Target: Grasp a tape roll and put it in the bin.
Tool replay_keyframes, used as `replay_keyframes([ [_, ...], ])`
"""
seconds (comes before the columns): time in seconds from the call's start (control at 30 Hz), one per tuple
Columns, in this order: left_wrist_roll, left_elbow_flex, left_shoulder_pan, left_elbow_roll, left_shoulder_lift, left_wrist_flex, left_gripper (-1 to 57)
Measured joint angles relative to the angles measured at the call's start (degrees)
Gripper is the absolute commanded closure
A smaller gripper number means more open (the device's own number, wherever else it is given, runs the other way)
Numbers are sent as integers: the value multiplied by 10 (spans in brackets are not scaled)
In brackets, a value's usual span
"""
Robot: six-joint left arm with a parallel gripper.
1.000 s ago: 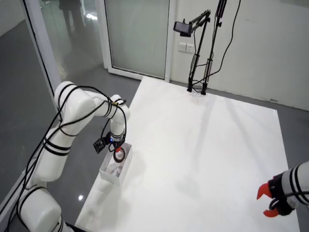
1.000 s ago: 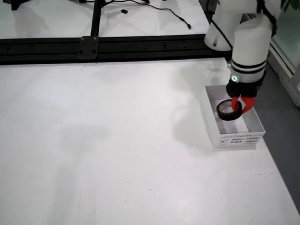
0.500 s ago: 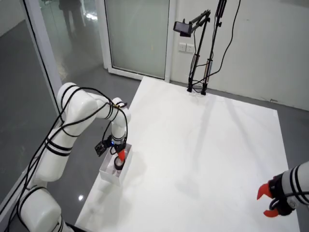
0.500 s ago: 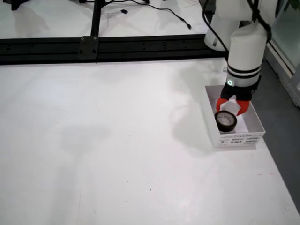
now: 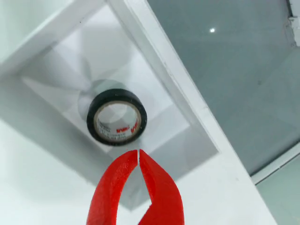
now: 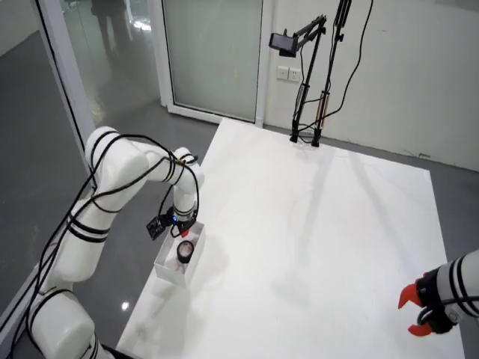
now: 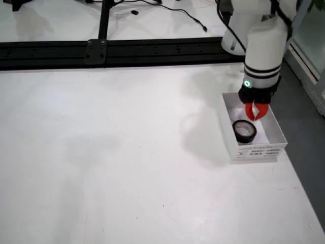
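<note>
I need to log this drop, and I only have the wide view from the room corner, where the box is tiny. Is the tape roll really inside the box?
Observer: Yes. The view riding on the pincer shows the tape roll on the floor of the box, inside its walls.
Operator: Is the pincer holding anything?
Observer: No. In that view the red pincer has its tips together with nothing between them, apart from the roll.
Operator: Is the roll flat or on edge?
Observer: In the view from the table side the roll lies flat, its open face turned up.
Operator: Where is the pincer relative to the box?
Observer: That view shows the pincer above the box's far end.
</note>
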Motion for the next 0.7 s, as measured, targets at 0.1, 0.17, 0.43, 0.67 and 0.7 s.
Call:
replay_keyframes([
  [0.1,0,0,-8,6,-22,19,570],
  [0.17,0,0,-15,12,-42,34,570],
  [0.43,0,0,-65,37,-142,102,570],
  [0.67,0,-3,-128,54,-216,143,570],
  [0.7,0,-4,-139,56,-226,147,570],
])
